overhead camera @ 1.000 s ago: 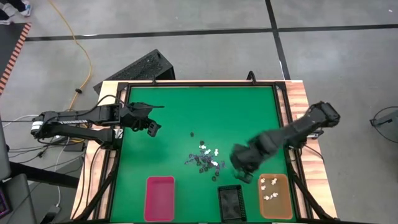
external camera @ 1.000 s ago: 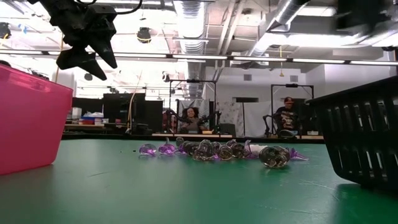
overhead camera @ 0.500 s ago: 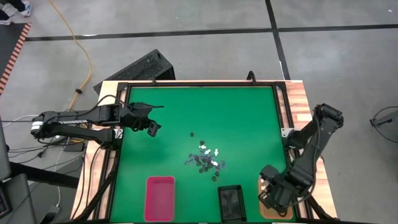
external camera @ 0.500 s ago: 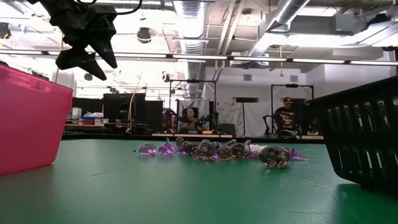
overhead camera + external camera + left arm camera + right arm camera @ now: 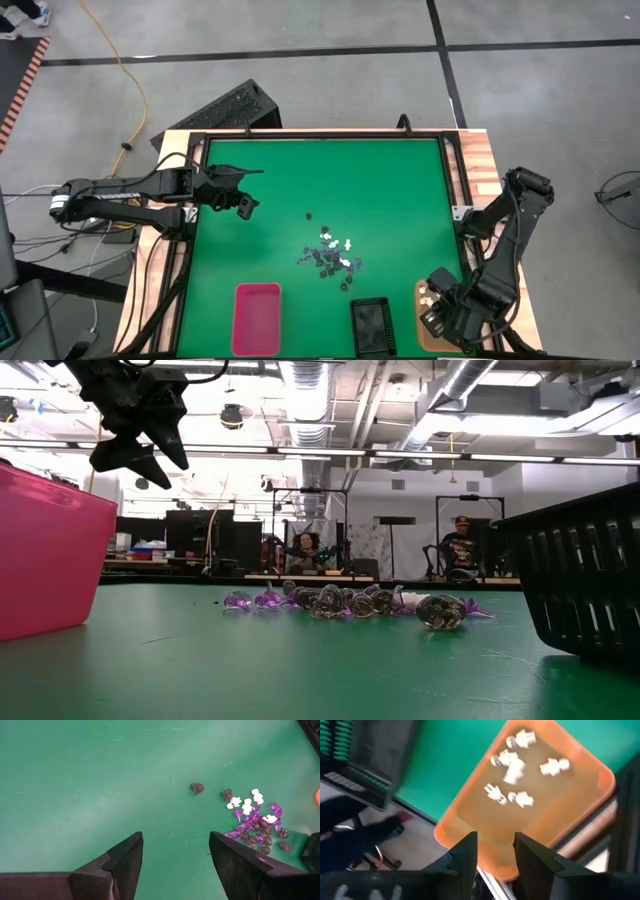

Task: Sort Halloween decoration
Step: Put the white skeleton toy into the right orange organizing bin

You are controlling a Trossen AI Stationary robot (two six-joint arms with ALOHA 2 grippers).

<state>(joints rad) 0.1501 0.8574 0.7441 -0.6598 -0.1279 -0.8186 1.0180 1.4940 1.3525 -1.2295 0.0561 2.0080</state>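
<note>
The Halloween decoration is a heap of tiny purple, dark and white trinkets lying on the green mat, also seen in the left wrist view and the low view. Several white trinkets lie inside the orange tray. My right gripper hovers open above that tray, at the table's near right corner, with nothing between its fingers. My left gripper hangs open and empty in the air over the mat's far left part, well away from the heap.
Three trays stand along the near edge: pink, black slatted and orange. A black frame borders the mat. Bare mat lies between the heap and the left gripper. People sit in the room behind.
My right gripper has swung from just right of the heap toward the table's near right corner and now hangs over the orange tray. The left arm and the heap have stayed put.
</note>
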